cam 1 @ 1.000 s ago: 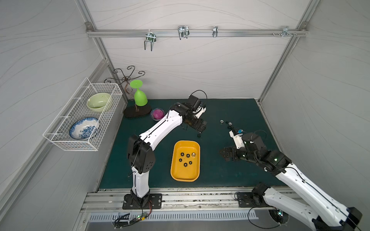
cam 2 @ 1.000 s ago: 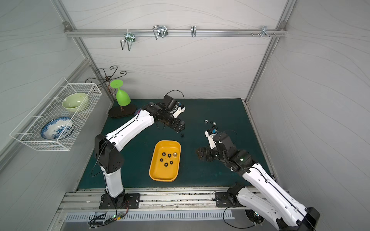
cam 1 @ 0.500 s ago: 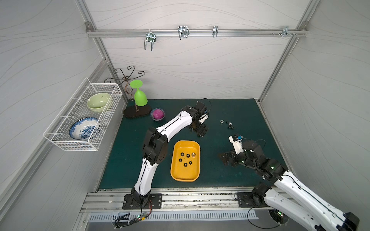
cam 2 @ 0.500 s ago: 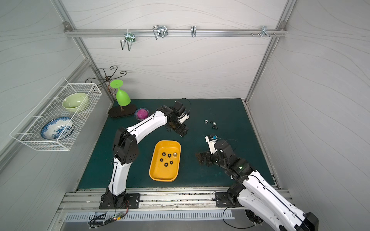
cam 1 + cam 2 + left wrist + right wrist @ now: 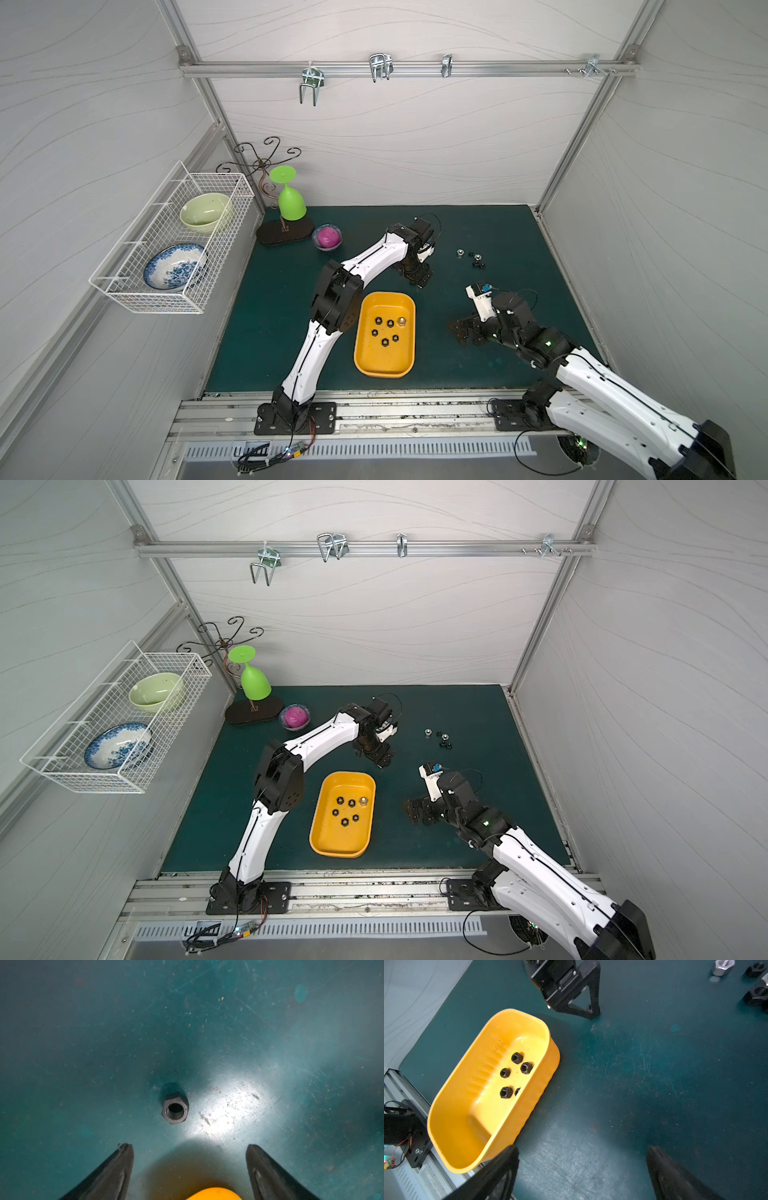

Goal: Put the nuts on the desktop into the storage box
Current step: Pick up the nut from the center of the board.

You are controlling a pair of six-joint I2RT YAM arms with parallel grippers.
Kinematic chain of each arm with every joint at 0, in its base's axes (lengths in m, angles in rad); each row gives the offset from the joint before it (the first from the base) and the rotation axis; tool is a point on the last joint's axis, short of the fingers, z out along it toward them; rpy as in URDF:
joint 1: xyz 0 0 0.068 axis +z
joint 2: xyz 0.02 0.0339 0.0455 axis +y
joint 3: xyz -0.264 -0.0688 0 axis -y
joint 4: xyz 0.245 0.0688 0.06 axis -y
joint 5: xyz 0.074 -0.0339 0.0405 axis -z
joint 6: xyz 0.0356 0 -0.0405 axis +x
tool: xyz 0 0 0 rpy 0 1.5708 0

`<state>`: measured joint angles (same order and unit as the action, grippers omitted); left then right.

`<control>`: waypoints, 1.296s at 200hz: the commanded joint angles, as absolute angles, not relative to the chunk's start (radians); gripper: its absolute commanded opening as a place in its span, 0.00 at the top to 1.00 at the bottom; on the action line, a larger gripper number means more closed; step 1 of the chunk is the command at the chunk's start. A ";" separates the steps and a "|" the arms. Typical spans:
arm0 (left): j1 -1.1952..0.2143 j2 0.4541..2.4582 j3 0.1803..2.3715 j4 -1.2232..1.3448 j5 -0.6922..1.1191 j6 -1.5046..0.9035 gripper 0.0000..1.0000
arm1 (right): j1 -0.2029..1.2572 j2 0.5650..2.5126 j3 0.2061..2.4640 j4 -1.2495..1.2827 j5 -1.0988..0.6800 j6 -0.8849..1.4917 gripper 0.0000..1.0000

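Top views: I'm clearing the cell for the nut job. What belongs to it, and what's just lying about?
Job: loose nuts on the desktop; yellow storage box, six nuts inside.
Lying about: wire basket with two bowls; green goblet; bowl with pink ball; rail hooks.

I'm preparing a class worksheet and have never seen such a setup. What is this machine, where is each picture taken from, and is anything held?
Two white robot arms stand at a green mat; their pincers are called grippers. Two pictures look down from overhead; two come from cameras on the wrists. The yellow storage box holds six nuts; a few more nuts lie on the mat. The left gripper is open near one black nut; the right gripper is open too. Neither holds anything.
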<state>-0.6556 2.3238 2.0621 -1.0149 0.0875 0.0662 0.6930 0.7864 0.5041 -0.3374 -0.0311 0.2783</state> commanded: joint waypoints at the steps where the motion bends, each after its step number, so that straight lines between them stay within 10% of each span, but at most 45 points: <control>1: -0.661 2.355 2.113 -1.042 0.106 0.059 0.11 | 0.688 0.790 0.488 -0.225 -0.016 0.212 0.01; 150: -0.658 2.488 2.206 -1.055 0.071 0.031 0.24 | 0.689 0.772 0.304 0.120 0.075 0.077 0.01; 259: -0.634 2.523 2.231 -1.073 0.107 0.042 0.65 | 0.689 0.752 0.311 0.074 0.100 0.100 0.01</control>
